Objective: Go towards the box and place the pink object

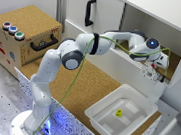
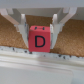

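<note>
In the wrist view, a pink cube with a black letter D, the pink object [image 2: 40, 40], sits between my gripper's [image 2: 40, 31] two fingers [image 2: 22, 29], which are shut on it above a cork surface. The exterior view has the gripper [image 1: 151, 72] at its right, over the edge of a cork-lined shelf, with a tiny reddish spot of the pink object [image 1: 148, 74] at its tip. The box [image 1: 104, 124], a shallow white tray, lies on the cork table below the gripper and nearer the camera.
A small yellow-and-black item [image 1: 119, 113] lies inside the box. A cork-covered crate [image 1: 27, 33] with a black handle and coloured buttons stands at the exterior view's left. A white cabinet wall [image 1: 99, 15] with a black handle is behind the arm.
</note>
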`<state>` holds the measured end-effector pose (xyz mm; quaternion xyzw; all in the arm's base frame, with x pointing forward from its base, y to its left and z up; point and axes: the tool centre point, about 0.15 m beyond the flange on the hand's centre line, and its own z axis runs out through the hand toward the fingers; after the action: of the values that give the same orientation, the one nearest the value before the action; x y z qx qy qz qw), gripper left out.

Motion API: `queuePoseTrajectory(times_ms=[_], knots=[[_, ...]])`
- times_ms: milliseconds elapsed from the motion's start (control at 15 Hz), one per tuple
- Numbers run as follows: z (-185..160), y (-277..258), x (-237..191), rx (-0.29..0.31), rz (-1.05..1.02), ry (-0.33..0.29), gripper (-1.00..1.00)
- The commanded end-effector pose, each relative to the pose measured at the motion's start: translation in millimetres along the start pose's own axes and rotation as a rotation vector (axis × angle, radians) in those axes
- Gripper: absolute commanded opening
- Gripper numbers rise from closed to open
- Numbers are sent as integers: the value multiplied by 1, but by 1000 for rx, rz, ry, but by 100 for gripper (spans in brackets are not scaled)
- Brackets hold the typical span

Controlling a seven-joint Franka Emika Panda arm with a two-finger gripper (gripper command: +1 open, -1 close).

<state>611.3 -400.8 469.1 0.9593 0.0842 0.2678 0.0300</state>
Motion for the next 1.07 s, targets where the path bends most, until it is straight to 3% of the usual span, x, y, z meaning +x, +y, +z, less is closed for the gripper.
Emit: queuePoseTrajectory(times_ms=[0,400,667,1000], knots=[[-38,-21,-89,-109,28,55,-100],[-17,-15,-165,-127,51,-44,-100],[24,7,-223,-130,100,-182,-100],[56,13,-285,-141,126,-298,-100]])
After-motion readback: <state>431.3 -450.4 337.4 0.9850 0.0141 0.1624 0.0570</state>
